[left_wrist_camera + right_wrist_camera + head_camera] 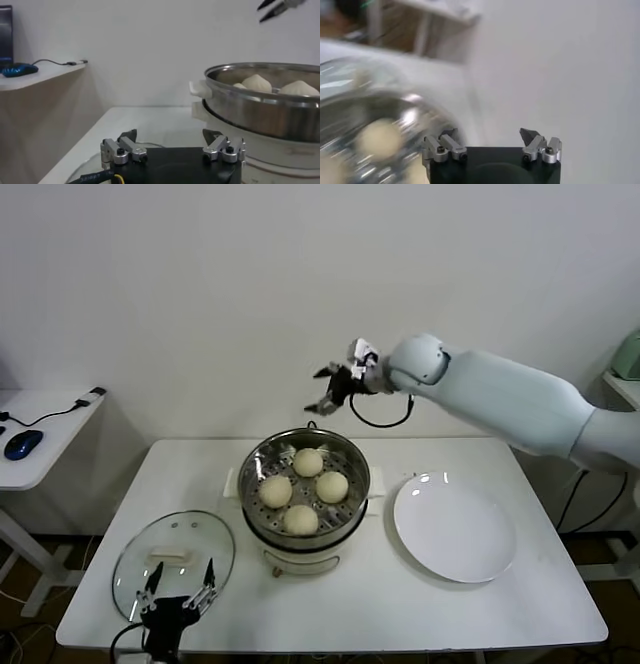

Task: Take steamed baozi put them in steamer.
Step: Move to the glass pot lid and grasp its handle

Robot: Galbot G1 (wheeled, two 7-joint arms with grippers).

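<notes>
Several cream-white baozi (308, 462) lie on the perforated tray inside the shiny steel steamer (263, 456) at the table's middle. They also show over the steamer's rim (260, 97) in the left wrist view as pale domes (256, 82), and blurred in the right wrist view (377, 138). My right gripper (325, 390) is open and empty, held in the air above the steamer's far edge. My left gripper (179, 589) is open and empty, low at the table's near left edge over the glass lid.
A round glass lid (190, 539) with a white handle lies flat left of the steamer. A bare white plate (455, 529) lies to its right. A side table (45, 424) with a blue mouse stands at the far left.
</notes>
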